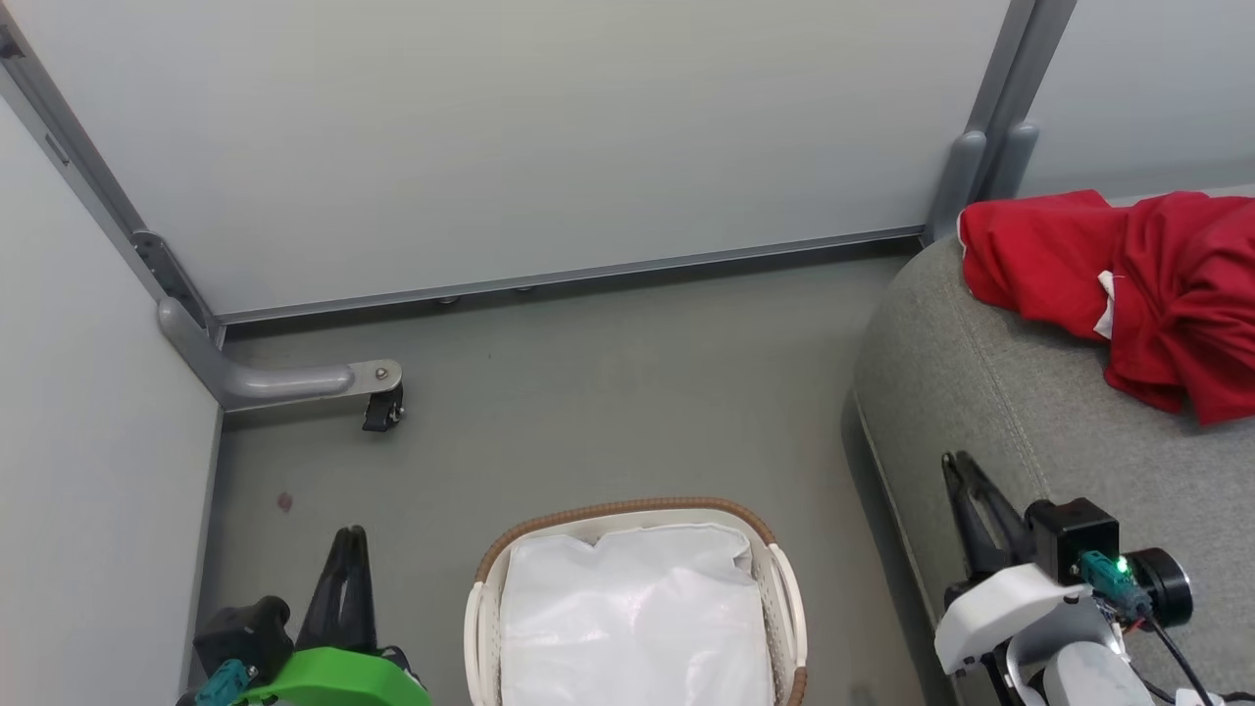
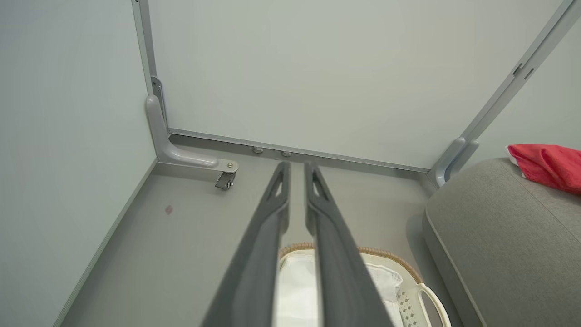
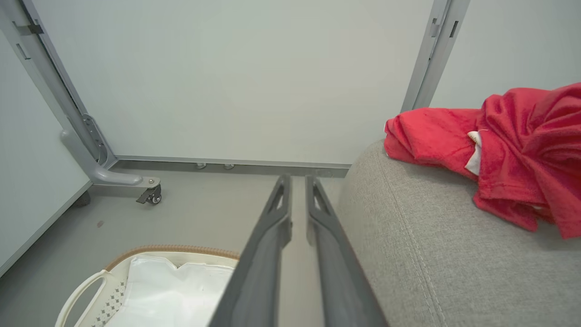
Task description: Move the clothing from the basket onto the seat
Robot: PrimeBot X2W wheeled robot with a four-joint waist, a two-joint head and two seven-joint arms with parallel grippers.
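Observation:
The red clothing lies bunched on the grey seat at the right, a white tag showing in its folds. The wrist views show the clothing on the same cushion. The basket stands on the floor at the bottom centre, holding only its white liner. My left gripper hangs left of the basket, fingers drawn nearly together on nothing. My right gripper hovers over the seat's front edge, fingers likewise close and empty.
Pale partition walls close off the back and left. A grey metal foot with a castor juts from the left corner. Grey floor stretches between the basket and the back wall. A second post stands by the seat.

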